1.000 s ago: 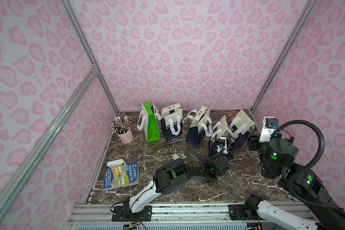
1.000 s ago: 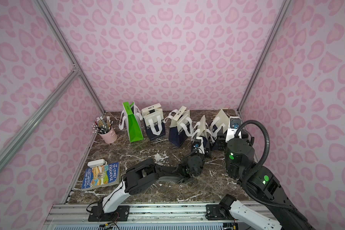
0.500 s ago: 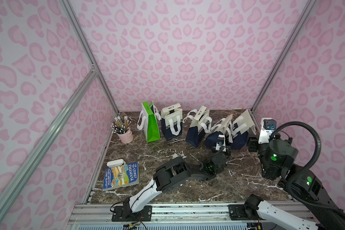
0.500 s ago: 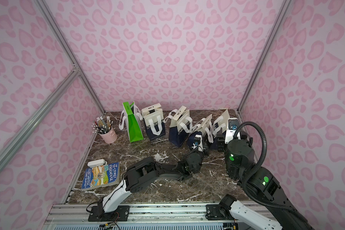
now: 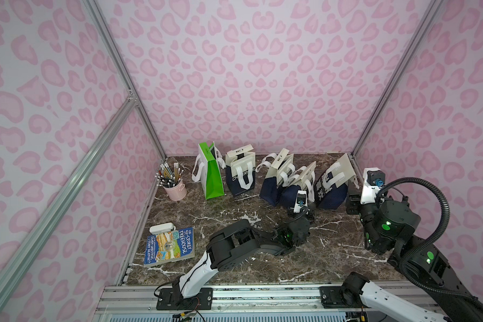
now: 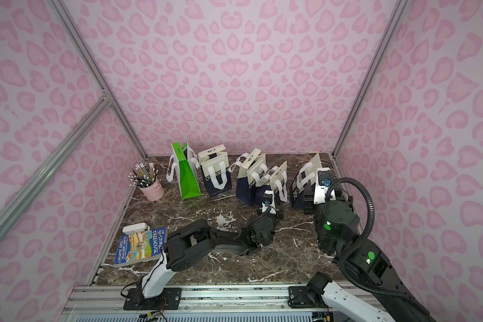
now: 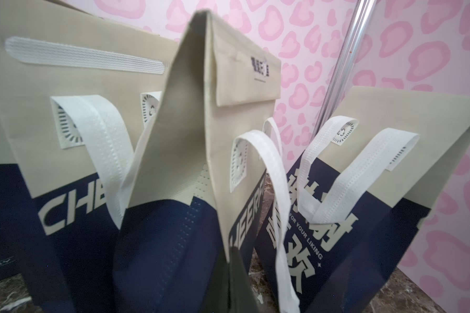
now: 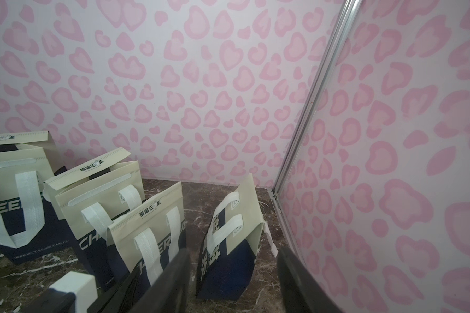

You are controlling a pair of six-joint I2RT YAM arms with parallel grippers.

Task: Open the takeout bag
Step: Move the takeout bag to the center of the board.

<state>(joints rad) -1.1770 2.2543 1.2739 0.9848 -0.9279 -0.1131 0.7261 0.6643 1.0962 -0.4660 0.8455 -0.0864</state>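
I see the takeout bag [image 5: 304,174], cream above and navy below with pale lettering and white strap handles. It stands leaning on the counter [image 5: 234,214], third of four navy bags, its top flap folded shut.

At the far left of the marble table [image 5: 332,251], a pink cup [image 5: 175,191] of pencils [image 5: 168,174]; to its right, an upright green bag [image 5: 214,179]. Nearer, by the left edge, a book [image 5: 169,246] lying flat, a white case [image 5: 161,228] touching its far edge.
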